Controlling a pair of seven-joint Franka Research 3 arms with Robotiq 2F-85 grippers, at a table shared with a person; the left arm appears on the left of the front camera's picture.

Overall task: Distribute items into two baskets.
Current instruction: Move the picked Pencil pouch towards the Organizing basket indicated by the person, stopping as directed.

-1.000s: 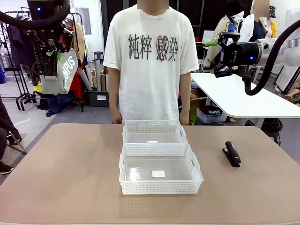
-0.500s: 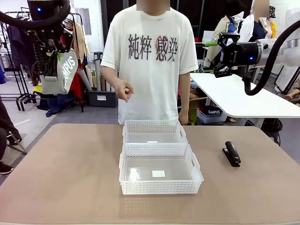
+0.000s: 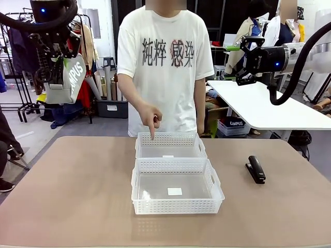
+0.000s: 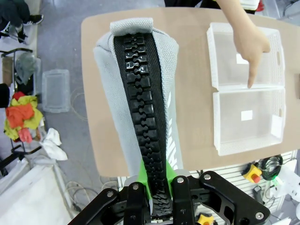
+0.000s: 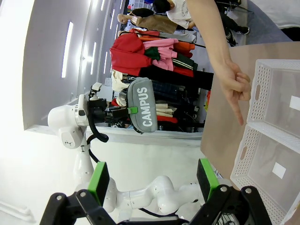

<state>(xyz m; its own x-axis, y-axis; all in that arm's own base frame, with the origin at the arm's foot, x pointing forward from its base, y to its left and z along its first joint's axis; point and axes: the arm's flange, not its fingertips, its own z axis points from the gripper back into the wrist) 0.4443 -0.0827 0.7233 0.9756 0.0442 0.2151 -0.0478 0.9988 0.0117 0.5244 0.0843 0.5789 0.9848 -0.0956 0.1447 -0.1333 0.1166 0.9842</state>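
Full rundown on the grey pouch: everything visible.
Grey soft fabric pouch, white CAMPUS lettering on one side, chunky black zipper shut along its edge. It hangs end-down, high at the robot's left, clear of the table. The shut left hand pinches one end between green pads; nothing else touches it.

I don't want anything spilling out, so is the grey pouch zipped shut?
Shut. The pouch has its black zipper teeth meshed along all the length that shows.
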